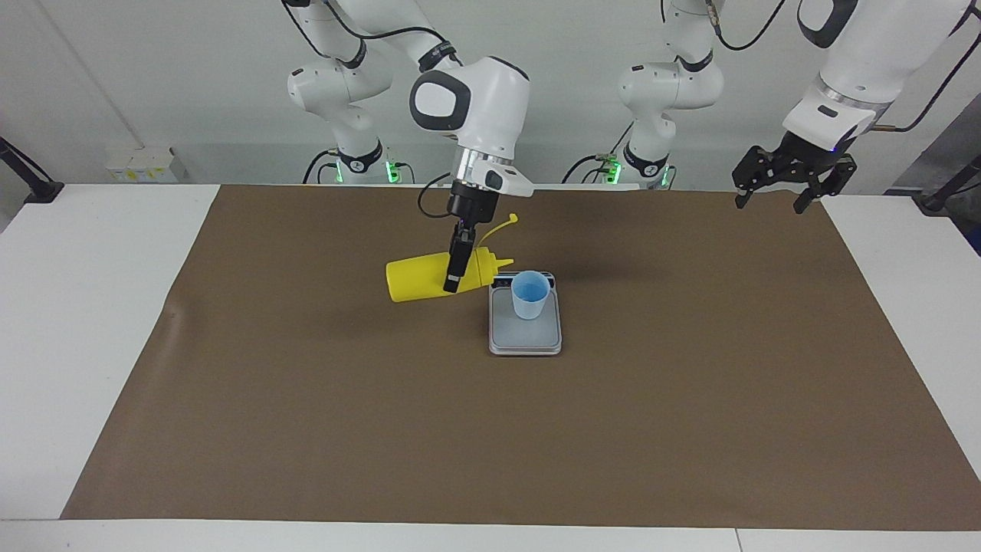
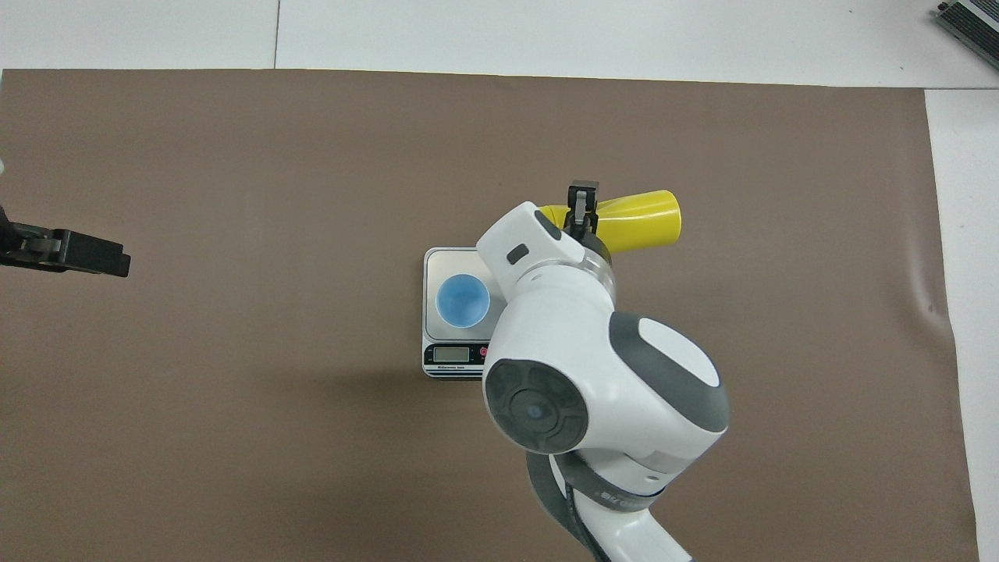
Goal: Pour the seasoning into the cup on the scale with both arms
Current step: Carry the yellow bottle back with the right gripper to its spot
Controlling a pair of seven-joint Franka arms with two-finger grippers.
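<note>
My right gripper (image 1: 452, 285) is shut on the seasoning bottle (image 1: 418, 280), a yellow squeeze bottle held lying level in the air. Its nozzle points toward the cup and its cap strap (image 1: 500, 225) hangs loose above. The bottle (image 2: 640, 220) is over the mat beside the scale, toward the right arm's end. The pale blue cup (image 1: 530, 294) stands upright on the grey scale (image 1: 525, 339), apart from the nozzle. From overhead the cup (image 2: 462, 300) shows uncovered on the scale (image 2: 437, 259), and the right gripper (image 2: 581, 209) is mostly hidden by its arm. My left gripper (image 1: 770, 205) waits open in the air at the left arm's end.
A brown mat (image 1: 306, 399) covers most of the white table (image 1: 92, 307). A small white box (image 1: 142, 163) sits by the wall at the right arm's end. The left gripper (image 2: 117, 264) shows at the overhead view's edge.
</note>
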